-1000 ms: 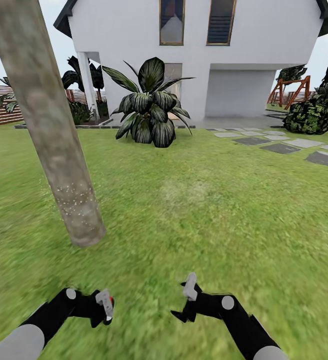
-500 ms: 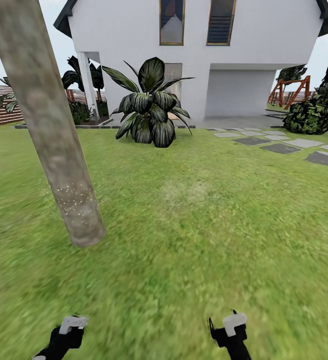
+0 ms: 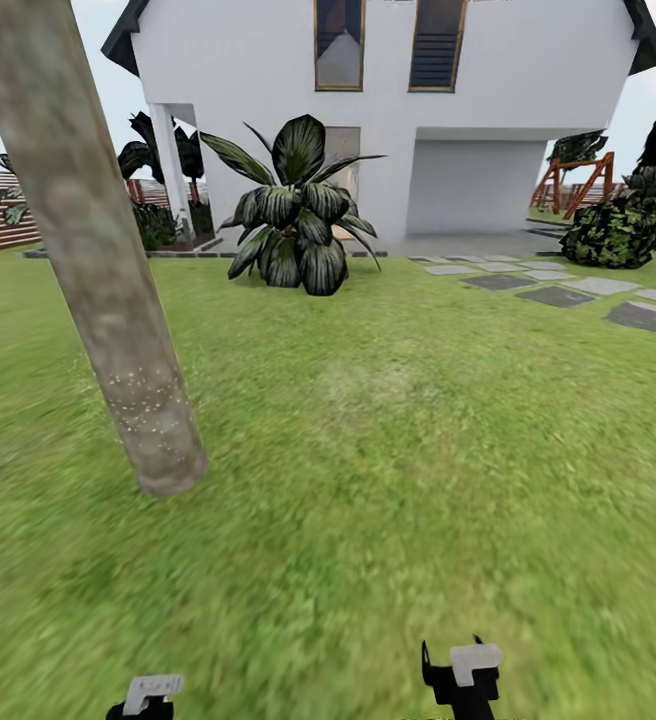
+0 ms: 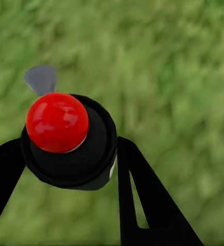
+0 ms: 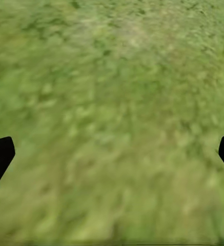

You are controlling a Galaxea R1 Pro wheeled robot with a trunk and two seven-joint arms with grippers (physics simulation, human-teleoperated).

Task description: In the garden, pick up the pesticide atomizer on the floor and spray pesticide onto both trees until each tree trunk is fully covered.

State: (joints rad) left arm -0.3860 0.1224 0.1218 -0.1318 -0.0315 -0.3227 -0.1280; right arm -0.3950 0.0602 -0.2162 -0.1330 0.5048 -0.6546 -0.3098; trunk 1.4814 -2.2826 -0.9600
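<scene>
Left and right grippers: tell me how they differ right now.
The left gripper is shut on the atomizer, its black head and red cap between the fingers; the right gripper holds nothing. The left gripper's fingers sit close around that head, while the right gripper's fingertips stand wide apart at the frame edges. Both hang low over the lawn with black fingers.

Head view faces forward over lawn (image 3: 388, 420); both wrist views look close down onto it.
</scene>
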